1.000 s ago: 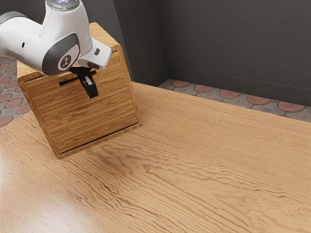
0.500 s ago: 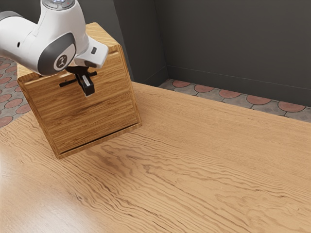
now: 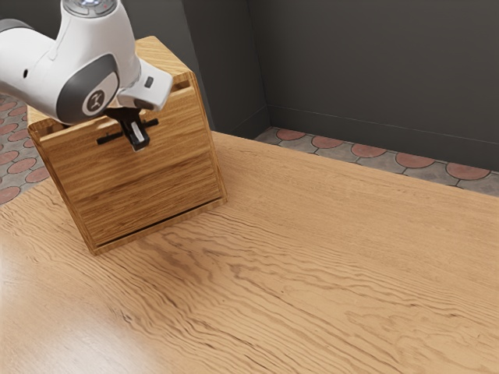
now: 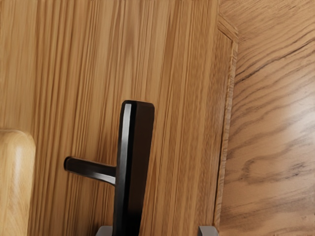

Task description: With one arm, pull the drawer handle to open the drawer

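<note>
The claw is sitting near the middle of the wooden drawer's black bar handle, probably so a pull runs straight; whether it is clamping, I cannot tell.

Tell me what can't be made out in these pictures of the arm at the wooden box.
- The handle: in the wrist view, one end is cut off by the picture's edge; in the exterior view, the gripper covers its middle.
- Inside of the drawer: in the exterior view, hidden behind its front and the arm.
</note>
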You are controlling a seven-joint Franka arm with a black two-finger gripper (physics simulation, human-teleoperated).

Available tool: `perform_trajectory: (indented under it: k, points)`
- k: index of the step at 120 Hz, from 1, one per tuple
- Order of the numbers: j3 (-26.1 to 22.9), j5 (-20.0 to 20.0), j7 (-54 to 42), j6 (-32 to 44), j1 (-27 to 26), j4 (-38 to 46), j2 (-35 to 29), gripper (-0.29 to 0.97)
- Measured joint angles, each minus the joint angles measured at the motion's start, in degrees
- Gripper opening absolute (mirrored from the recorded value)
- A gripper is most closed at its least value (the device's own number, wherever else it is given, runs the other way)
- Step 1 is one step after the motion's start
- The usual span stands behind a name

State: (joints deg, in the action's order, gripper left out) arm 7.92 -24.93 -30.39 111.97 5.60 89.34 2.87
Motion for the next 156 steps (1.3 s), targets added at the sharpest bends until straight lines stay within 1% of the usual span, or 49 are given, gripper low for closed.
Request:
perform_trajectory:
  k: [24, 46, 74, 133, 156]
  points:
    - [-0.3, 0.1, 0.1, 0.0, -0.3, 1.2, -1.2, 0.1]
    - [-1.4, 0.0, 0.3, 0.0, -0.1, 3.1, -2.6, 0.11]
    - [-2.9, 0.0, 0.6, -0.2, 0.1, 5.7, -5.1, 0.05]
    - [-6.2, -0.1, 1.7, -0.1, 0.4, 11.2, -9.8, 0.03]
    - [-8.0, 0.0, 2.3, -0.2, 0.5, 13.5, -12.7, 0.03]
